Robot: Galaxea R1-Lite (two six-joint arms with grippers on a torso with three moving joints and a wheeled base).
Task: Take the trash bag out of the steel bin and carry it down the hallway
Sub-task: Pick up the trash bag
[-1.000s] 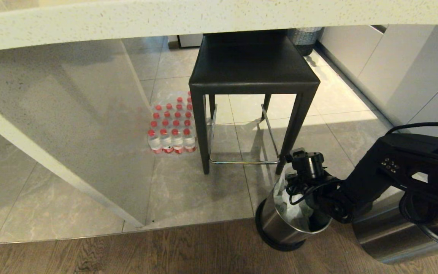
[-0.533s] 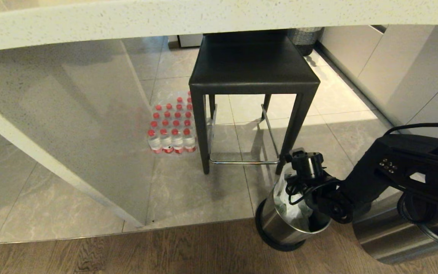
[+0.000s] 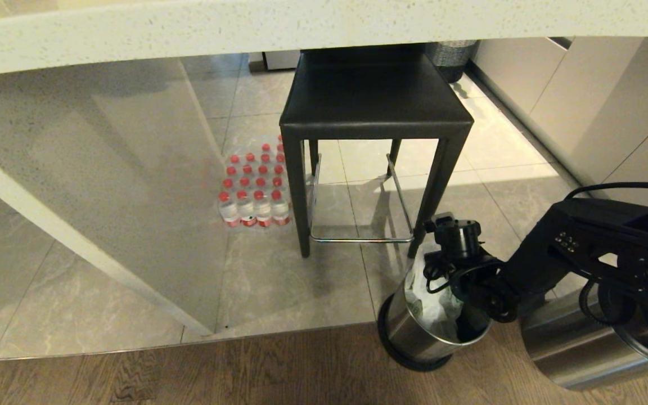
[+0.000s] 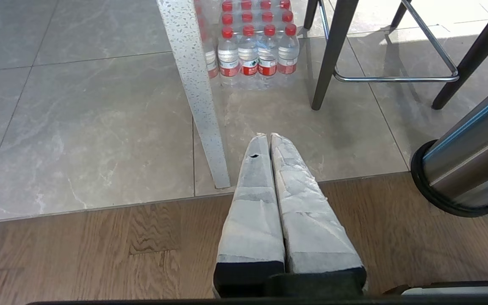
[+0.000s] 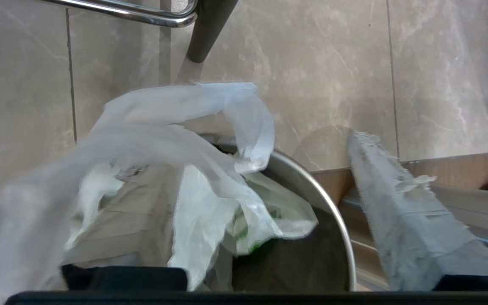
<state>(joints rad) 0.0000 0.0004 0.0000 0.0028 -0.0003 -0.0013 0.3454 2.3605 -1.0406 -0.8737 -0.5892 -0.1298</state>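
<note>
Floor (image 3: 301, 292): grey marble-look tiles meeting wood planks. On it stand the steel bin (image 3: 414, 332) directly beneath the right arm's jaws, a black stool (image 3: 374, 107) just beyond them, and a pack of red-capped water bottles (image 3: 253, 191) well apart.

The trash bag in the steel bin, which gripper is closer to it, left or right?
Right. The right gripper is over the steel bin, its fingers spread around the trash bag. The left gripper hangs off to the bin's side, above the floor.

Grey tiled floor (image 3: 279, 292), black stool (image 3: 374, 107), speckled counter (image 3: 245, 22).
</note>
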